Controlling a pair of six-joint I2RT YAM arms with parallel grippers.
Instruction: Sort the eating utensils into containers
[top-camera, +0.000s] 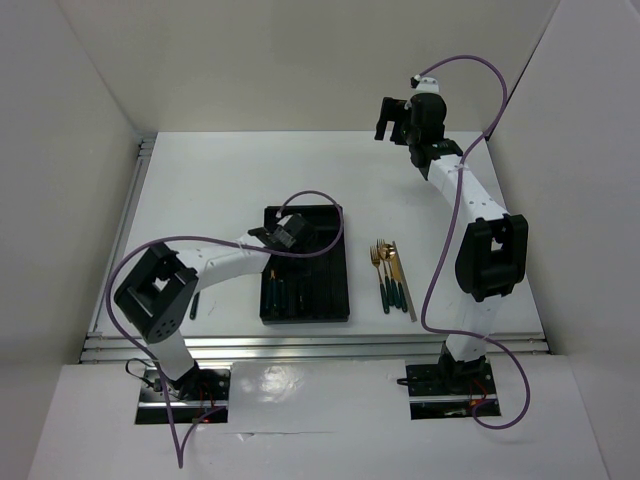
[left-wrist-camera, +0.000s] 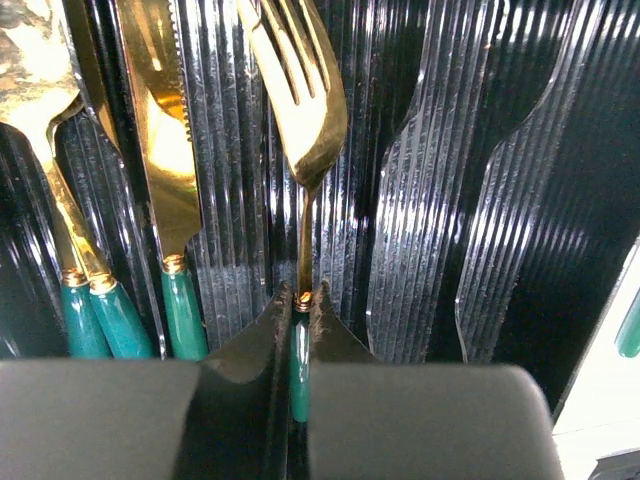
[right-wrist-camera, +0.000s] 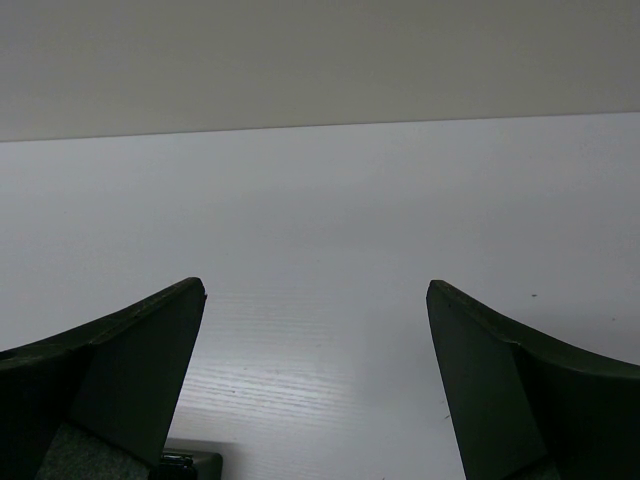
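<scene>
The black divided tray (top-camera: 330, 285) lies at the table's middle. My left gripper (top-camera: 285, 236) is over its far part, shut on the green handle of a gold fork (left-wrist-camera: 305, 110), which points along a ribbed compartment (left-wrist-camera: 420, 200). A gold knife (left-wrist-camera: 165, 150) and two spoons (left-wrist-camera: 40, 90) lie in the compartments beside it, and they also show in the top view (top-camera: 275, 292). Several more gold and green utensils (top-camera: 390, 275) and a thin silver piece (top-camera: 410, 292) lie on the table right of the tray. My right gripper (top-camera: 392, 118) is open and empty, raised at the far back (right-wrist-camera: 315, 290).
A dark slim item (top-camera: 193, 305) lies on the table left of the tray, beside my left arm. White walls close the table at the left, back and right. A purple cable (top-camera: 320, 200) loops over the tray's far edge.
</scene>
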